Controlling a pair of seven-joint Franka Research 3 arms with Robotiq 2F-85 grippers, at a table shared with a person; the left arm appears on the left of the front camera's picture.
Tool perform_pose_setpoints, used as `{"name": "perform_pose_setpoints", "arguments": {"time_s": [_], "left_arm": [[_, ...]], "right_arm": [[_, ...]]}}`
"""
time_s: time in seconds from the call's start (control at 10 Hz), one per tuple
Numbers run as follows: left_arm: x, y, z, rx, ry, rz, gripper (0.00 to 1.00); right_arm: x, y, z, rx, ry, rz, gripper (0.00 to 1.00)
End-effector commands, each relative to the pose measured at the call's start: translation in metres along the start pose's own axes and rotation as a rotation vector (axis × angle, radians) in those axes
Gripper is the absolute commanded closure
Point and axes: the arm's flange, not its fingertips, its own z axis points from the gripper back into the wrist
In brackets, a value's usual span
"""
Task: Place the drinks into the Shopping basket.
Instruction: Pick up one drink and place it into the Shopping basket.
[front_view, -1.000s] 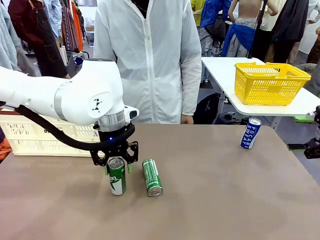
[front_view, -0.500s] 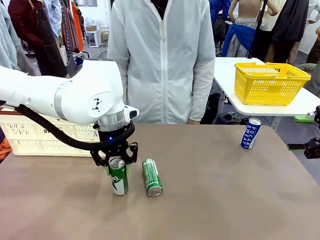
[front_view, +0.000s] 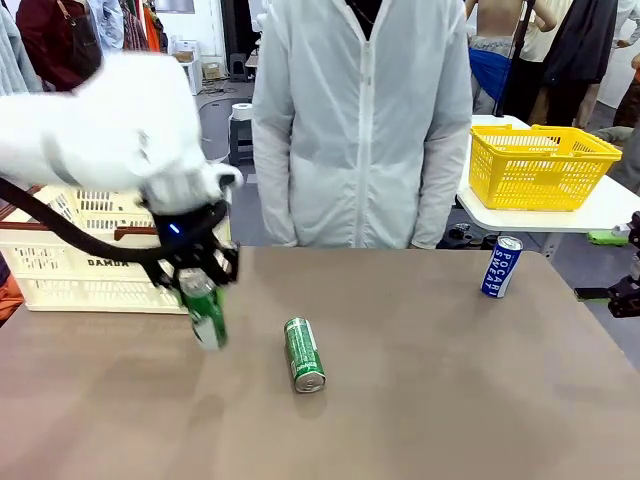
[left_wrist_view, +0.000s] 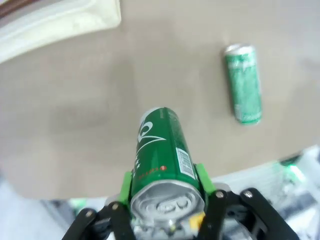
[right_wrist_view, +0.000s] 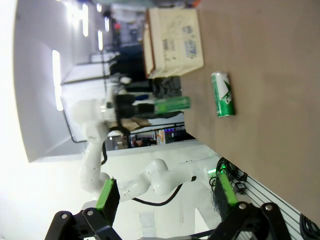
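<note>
Green can (front_view: 207, 320) motion-blurred — left hand (front_view: 201, 292) clamps it.

Left gripper (front_view: 200, 298) pointing down, clamped, right gripper (right_wrist_view: 165, 192) fingers spread wide

Raised can (front_view: 205, 312) left of lying can (front_view: 304, 354)

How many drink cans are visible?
3: one green can in the left end effector, a lying green can centrally, a blue Pocari Sweat can far right. More may be hidden.
</note>
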Motion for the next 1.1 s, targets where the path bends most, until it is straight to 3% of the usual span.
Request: {"name": "perform_pose_setpoints", "arguments": {"time_s": [0.0,0.1,0.2,0.3,0.4,0.5,0.9,1.0], "left_arm": [[-0.002,0.032,0.074,-0.032,0.010,-0.161,1.00],[-0.004,0.046,0.098,-0.092,0.047,-0.252,1.00],[-0.007,0.057,0.113,-0.123,0.061,-0.251,1.00],[-0.014,0.065,0.122,-0.169,0.078,-0.211,1.00],[-0.025,0.065,0.123,-0.184,0.094,-0.045,1.00],[-0.019,0.066,0.123,-0.113,0.035,-0.237,1.00],[-0.020,0.064,0.121,-0.126,0.062,-0.207,1.00],[0.018,0.082,0.145,-0.128,0.020,-0.136,1.00]], "right_arm": [[0.001,0.003,0.000,0.016,-0.006,0.010,0.00],[0.001,0.003,0.000,0.016,-0.006,0.010,0.00],[0.001,0.003,0.000,0.016,-0.006,0.010,0.00],[0.001,0.003,0.000,0.016,-0.006,0.010,0.00],[0.001,0.003,0.000,0.016,-0.006,0.010,0.00],[0.001,0.003,0.000,0.016,-0.006,0.010,0.00],[0.001,0.003,0.000,0.016,-0.006,0.010,0.00],[0.001,0.003,0.000,0.016,-0.006,0.010,0.00]]}}
